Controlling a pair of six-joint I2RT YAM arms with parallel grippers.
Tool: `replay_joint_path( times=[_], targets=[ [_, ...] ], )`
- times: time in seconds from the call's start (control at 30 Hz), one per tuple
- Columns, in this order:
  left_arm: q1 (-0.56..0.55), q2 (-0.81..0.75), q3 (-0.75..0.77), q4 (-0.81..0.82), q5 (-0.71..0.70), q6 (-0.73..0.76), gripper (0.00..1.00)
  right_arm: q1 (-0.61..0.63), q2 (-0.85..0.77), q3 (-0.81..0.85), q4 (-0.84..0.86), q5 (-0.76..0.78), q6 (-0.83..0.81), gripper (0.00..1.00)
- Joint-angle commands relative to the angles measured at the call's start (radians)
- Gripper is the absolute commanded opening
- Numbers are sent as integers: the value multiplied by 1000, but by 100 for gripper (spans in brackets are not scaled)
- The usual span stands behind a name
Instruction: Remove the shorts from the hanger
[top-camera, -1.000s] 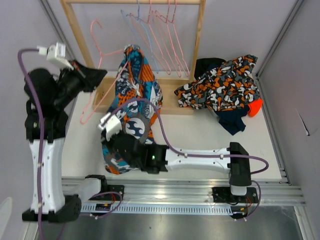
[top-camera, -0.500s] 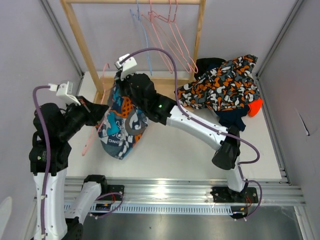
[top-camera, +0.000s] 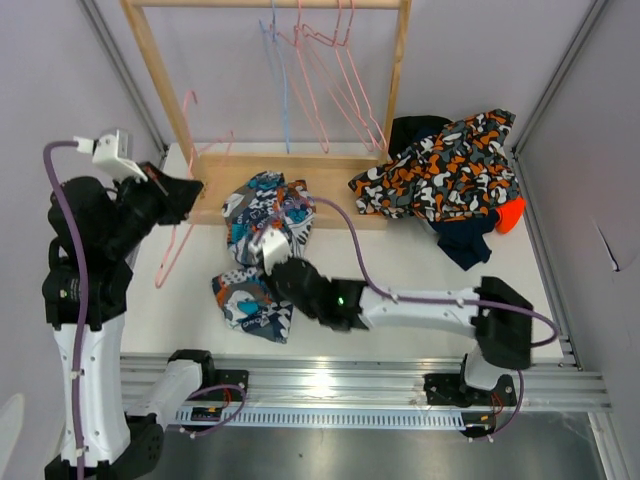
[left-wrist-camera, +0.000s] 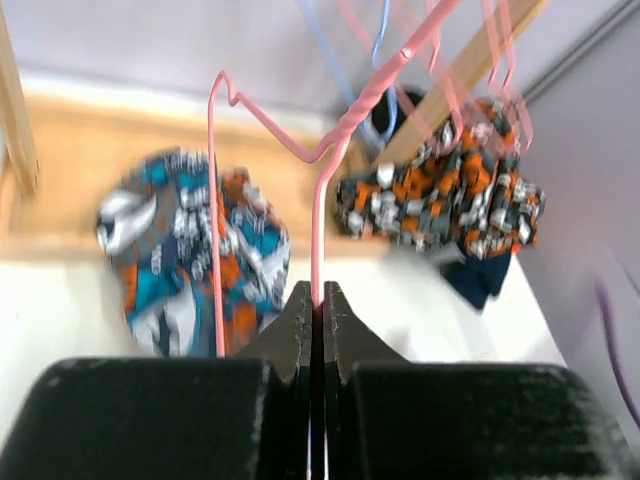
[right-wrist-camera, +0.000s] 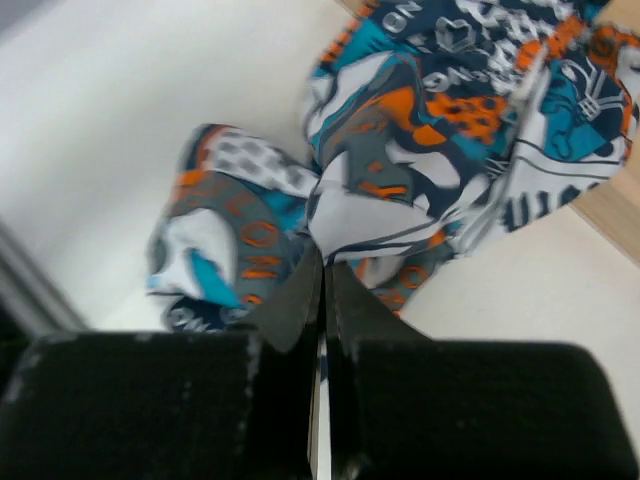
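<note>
Shorts in a teal-orange-white graphic print lie in a soft, crumpled heap on the white tabletop, off the hanger, their far edge against the base of the rack. The right gripper holds part of them up above the table, its black jaws pressed together on a fold of the thin fabric. To the left, the left gripper is clamped tight on a bare pink wire hanger, gripping it just below the twisted neck. Beyond stands the pale wooden rack, with more thin wire hangers on its rail. At the far right sits a rumpled pile: camouflage-print shorts on top, a black pair behind, navy and bright orange showing at the edges.
</note>
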Motion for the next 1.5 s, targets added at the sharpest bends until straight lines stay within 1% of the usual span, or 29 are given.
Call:
replay_joint_path(
  times=[0.0, 0.07, 0.17, 0.2, 0.27, 0.3, 0.37, 0.4, 0.43, 0.57, 0.63, 0.73, 0.83, 0.87, 0.93, 0.97, 1.0, 1.03, 1.1, 1.13, 1.17, 1.2, 1.23, 1.27, 1.3, 1.33, 1.4, 1.43, 1.47],
  targets=[
    [-4, 119, 76, 156, -30, 1, 0, 156, -210, -134, 170, 160, 92, 0],
    [-3, 177, 110, 230, -25, -17, 0, 236, -285, -220, 164, 229, 126, 0],
    [-3, 307, 176, 322, -33, -37, 0, 299, -346, -307, 141, 288, 183, 0],
    [-7, 372, 232, 352, -50, -37, 0, 328, -377, -323, 118, 314, 194, 0],
    [-9, 442, 281, 397, -79, -39, 0, 353, -397, -350, 94, 337, 214, 0],
    [-9, 481, 374, 428, -79, -41, 0, 369, -411, -357, 72, 361, 214, 0],
    [-10, 605, 450, 442, -67, -50, 0, 377, -423, -375, 51, 383, 226, 0],
    [-10, 646, 526, 446, -61, -54, 0, 380, -429, -384, 42, 392, 230, 0],
    [-12, 732, 606, 443, -55, -62, 0, 377, -443, -395, 43, 394, 235, 0],
    [-15, 898, 815, 457, 4, -120, 0, 374, -462, -447, 55, 401, 257, 0],
    [-16, 932, 848, 503, 13, -157, 0, 365, -455, -463, 54, 400, 269, 0],
    [-19, 992, 897, 509, 7, -188, 0, 357, -449, -469, 43, 400, 286, 0],
    [-27, 1032, 891, 515, 24, -208, 0, 356, -466, -463, 25, 426, 274, 0],
    [-30, 1036, 872, 514, 27, -209, 0, 341, -490, -458, 0, 461, 267, 0],
    [-45, 1027, 820, 520, 21, -199, 0, 284, -526, -425, -41, 467, 244, 0],
    [-50, 1018, 770, 538, 16, -196, 0, 241, -547, -411, -96, 455, 225, 0],
    [-55, 1004, 745, 551, 18, -194, 0, 144, -593, -394, -101, 399, 189, 0],
    [-58, 981, 698, 560, 16, -194, 0, 96, -616, -351, -100, 362, 86, 0],
    [-58, 964, 659, 558, 15, -194, 0, -16, -664, -294, -64, 299, -45, 0],
    [-58, 960, 647, 554, 18, -188, 0, -53, -669, -215, -58, 277, -147, 0],
    [-58, 960, 642, 546, 16, -185, 0, -95, -664, -166, -81, 254, -185, 0],
    [-58, 957, 639, 526, 15, -182, 0, -182, -637, -107, -103, 216, -209, 0],
    [-58, 952, 638, 519, 16, -171, 0, -230, -621, 4, -126, 198, -234, 0],
    [-58, 951, 638, 511, 13, -165, 0, -273, -603, 57, -167, 188, -274, 0],
    [-58, 951, 636, 505, 11, -160, 0, -325, -584, 109, -182, 181, -282, 0],
    [-58, 948, 636, 494, 10, -151, 0, -445, -546, 216, -227, 117, -279, 0],
    [-58, 941, 628, 492, 15, -145, 0, -576, -505, 318, -264, 23, -219, 0],
    [-58, 943, 625, 485, 16, -140, 0, -697, -450, 420, -290, -73, -195, 0],
    [-58, 940, 618, 485, 19, -140, 0, -741, -414, 473, -302, -104, -178, 0]
  ],
)
